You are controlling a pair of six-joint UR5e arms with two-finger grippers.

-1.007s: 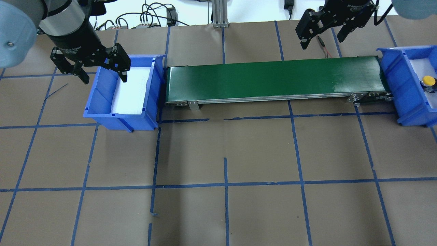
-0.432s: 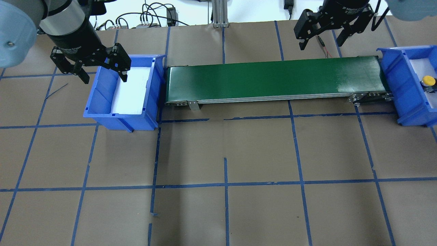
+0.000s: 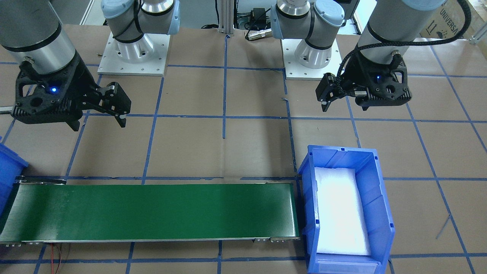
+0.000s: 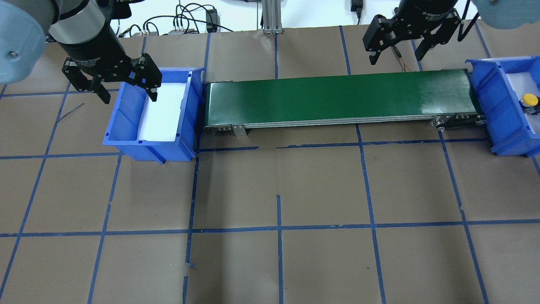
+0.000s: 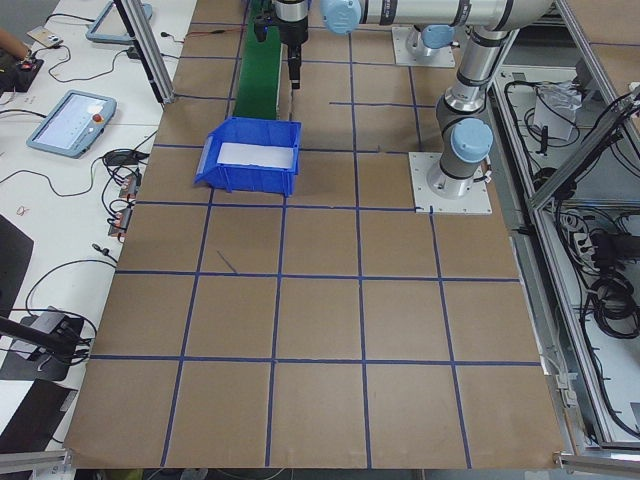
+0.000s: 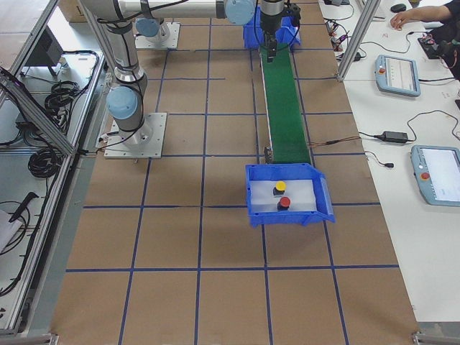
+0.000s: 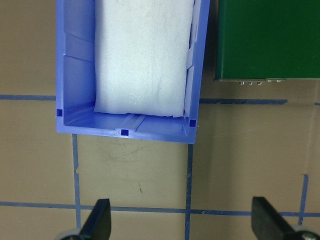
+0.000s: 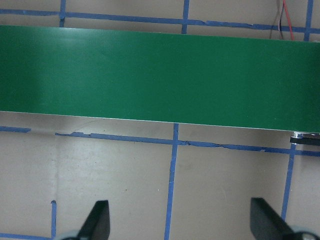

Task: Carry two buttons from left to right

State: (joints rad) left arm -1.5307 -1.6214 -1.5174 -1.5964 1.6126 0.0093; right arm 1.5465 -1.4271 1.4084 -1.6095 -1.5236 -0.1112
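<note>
A yellow button [image 4: 529, 100] sits in the blue right bin [image 4: 489, 101] at the conveyor's right end. In the exterior right view the yellow button [image 6: 280, 186] and a red button [image 6: 284, 203] stand one behind the other on white foam in that bin [image 6: 316, 198]. My left gripper [image 4: 128, 96] hangs open high above the table by the near edge of the left bin [image 4: 126, 114], which holds only white foam. My right gripper [image 4: 395, 57] is open and empty, hovering on the near side of the green conveyor belt [image 4: 337, 97]. Both wrist views show wide-spread fingers with nothing between them.
The conveyor runs between the two bins. Cables and a red wire [image 4: 403, 63] lie at the table's far edge. Blue tape lines grid the brown table [image 4: 278, 190]. A person's hand [image 6: 410, 14] and teach pendants [image 6: 399, 72] lie on a side bench.
My right gripper has hardly moved, staying open. The left gripper and the buttons have not moved.
</note>
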